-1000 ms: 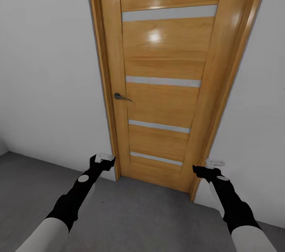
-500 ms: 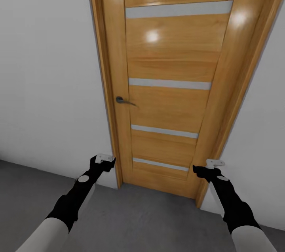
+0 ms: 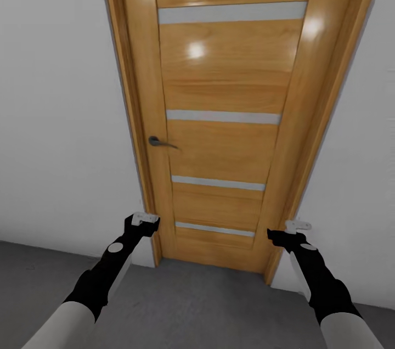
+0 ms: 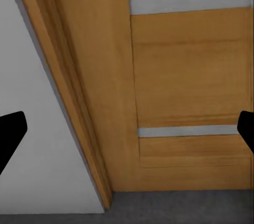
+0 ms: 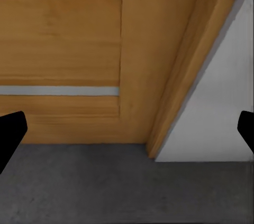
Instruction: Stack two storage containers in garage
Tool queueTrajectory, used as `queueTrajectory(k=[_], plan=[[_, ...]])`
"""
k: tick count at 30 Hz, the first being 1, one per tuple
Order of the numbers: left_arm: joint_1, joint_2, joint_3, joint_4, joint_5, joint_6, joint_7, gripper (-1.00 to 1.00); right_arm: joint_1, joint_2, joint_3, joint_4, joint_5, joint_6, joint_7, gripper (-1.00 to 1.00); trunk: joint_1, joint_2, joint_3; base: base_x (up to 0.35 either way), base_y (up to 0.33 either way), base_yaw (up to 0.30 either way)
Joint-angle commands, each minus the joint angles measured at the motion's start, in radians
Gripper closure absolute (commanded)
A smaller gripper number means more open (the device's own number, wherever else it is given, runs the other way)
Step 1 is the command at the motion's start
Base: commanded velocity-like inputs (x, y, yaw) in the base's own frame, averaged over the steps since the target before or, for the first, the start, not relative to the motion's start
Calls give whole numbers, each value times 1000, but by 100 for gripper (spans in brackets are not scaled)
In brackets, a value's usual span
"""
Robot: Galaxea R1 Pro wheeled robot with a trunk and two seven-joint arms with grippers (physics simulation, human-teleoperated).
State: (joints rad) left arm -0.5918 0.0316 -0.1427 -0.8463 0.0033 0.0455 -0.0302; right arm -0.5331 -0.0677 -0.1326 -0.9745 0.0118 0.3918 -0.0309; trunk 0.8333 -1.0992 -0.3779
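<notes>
The two storage containers are out of view. My left gripper (image 3: pixel 145 223) is held out low in front of a shut wooden panel door (image 3: pixel 225 146), near its left frame, and it is open and empty. My right gripper (image 3: pixel 286 230) hangs at the same height by the door's right frame, also open and empty. In the left wrist view the black fingertips (image 4: pixel 10 131) stand far apart with only door and wall between them. The right wrist view gives the same wide gap between its fingertips (image 5: pixel 10 129). Below lies the grey concrete floor (image 3: pixel 192 305).
The door has a dark lever handle (image 3: pixel 156 142) on its left side and several pale horizontal strips. Plain white walls (image 3: pixel 60 118) flank it on both sides. The door frame (image 3: pixel 134 162) stands close ahead of both arms.
The view has come closer to the door and then swung slightly, so the door sits further left in the picture. Both arms keep the same pose, grippers still open.
</notes>
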Motion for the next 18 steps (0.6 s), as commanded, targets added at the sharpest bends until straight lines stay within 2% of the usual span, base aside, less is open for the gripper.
queueTrajectory(k=[1, 6, 14, 18], plan=[[0, 1, -2, -2, 0, 5, -1, -100, -1, 0, 1, -1, 1, 6, -3, -100, 0, -1, -1, 4, 4, -239], [0, 1, -2, 0, 0, 5, -2, -100, -1, -1, 1, -1, 1, 6, -3, -100, 0, -1, -1, 19, 2, -171], [-1, 0, -2, -13, 1, 10, -3, -100, -10, -2, 0, -17, 1, 11, -4, -100, 0, -1, -1, 51, 0, -30], [-16, 1, -3, -51, -1, 19, -3, -100, -54, -2, 9, -38, 4, 18, -4, -100, 0, -1, -1, 22, 0, -4]])
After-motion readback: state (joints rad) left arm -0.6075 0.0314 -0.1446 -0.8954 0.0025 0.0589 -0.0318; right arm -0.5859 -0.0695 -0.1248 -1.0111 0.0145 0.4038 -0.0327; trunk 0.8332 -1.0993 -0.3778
